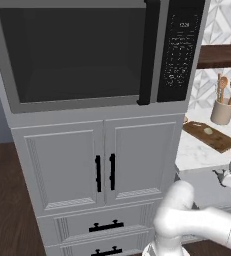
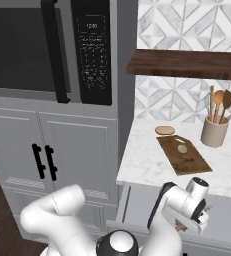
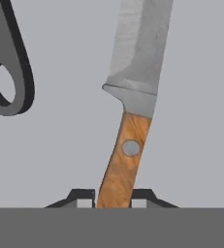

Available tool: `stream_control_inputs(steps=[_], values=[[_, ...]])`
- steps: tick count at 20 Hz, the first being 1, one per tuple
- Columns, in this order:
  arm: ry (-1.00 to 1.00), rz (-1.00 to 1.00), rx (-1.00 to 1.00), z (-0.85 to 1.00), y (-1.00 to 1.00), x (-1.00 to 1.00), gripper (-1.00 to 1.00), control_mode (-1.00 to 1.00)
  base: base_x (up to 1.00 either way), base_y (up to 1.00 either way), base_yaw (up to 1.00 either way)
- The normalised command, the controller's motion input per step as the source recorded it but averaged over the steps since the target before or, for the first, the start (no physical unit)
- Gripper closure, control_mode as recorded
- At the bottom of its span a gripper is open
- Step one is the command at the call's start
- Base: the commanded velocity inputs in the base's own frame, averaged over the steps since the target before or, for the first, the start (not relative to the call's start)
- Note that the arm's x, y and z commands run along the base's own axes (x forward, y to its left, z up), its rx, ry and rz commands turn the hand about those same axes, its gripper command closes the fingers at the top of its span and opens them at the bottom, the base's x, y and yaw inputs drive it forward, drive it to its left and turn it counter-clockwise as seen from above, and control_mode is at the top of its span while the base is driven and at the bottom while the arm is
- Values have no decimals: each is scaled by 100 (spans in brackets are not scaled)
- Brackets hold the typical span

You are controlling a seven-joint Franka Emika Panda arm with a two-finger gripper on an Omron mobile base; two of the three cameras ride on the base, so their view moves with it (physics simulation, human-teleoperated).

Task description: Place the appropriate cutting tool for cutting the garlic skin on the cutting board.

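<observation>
Knife [image 3: 133, 97] lies directly ahead of the gripper [image 3: 113, 196] in the hand view, on a flat grey surface that appears to be the floor of an open drawer below the table [image 2: 147, 170]. Its wooden handle runs down between the two dark fingers [image 3: 84, 196], one tip on each side of it at 6 o'clock, and the silvery blade points off toward 12 o'clock. The fingers stand narrow, close against the handle; whether they actually press it cannot be told from these pictures. A dark grey looped tool [image 3: 7, 82] lies apart from the knife at 9 o'clock and is not the item wanted.

In the right base view the hand [image 2: 194, 202] sits low at the table's front edge, under the cutting board [image 2: 183, 155]. The board lies flat on the marble top with the garlic [image 2: 182, 148] resting on its far half. A small round wooden disc [image 2: 165, 130] lies just beyond the board at 11 o'clock, and a utensil crock [image 2: 214, 132] with spoons stands at 2 o'clock of it.

Step in hand, by judgement: grasping the knife. Placement is not yet done; the board carries only the garlic.

The next move calls for a firm closure on the handle, a straight lift clear of the drawer edge, then a carry up and over the table front to the board's near half, setting the knife down clear of the garlic.
</observation>
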Motion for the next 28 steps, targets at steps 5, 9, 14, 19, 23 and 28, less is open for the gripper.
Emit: stream_control_inputs(steps=[5, 9, 14, 19, 23, 28], values=[[0, -42, 2, 76, 0, -20, 100, -100, 0, 0, 0], [0, -39, 0, 100, 0, -22, 100, -100, 0, 0, 0], [10, -37, 0, 98, 0, -60, 100, -100, 0, 0, 0], [2, -29, -1, 100, 0, -53, 100, -100, 0, 0, 0], [0, -17, -10, 100, 0, -13, 100, -100, 0, 0, 0], [-2, 1, -22, 100, 22, 12, 100, -100, 0, 0, 0]])
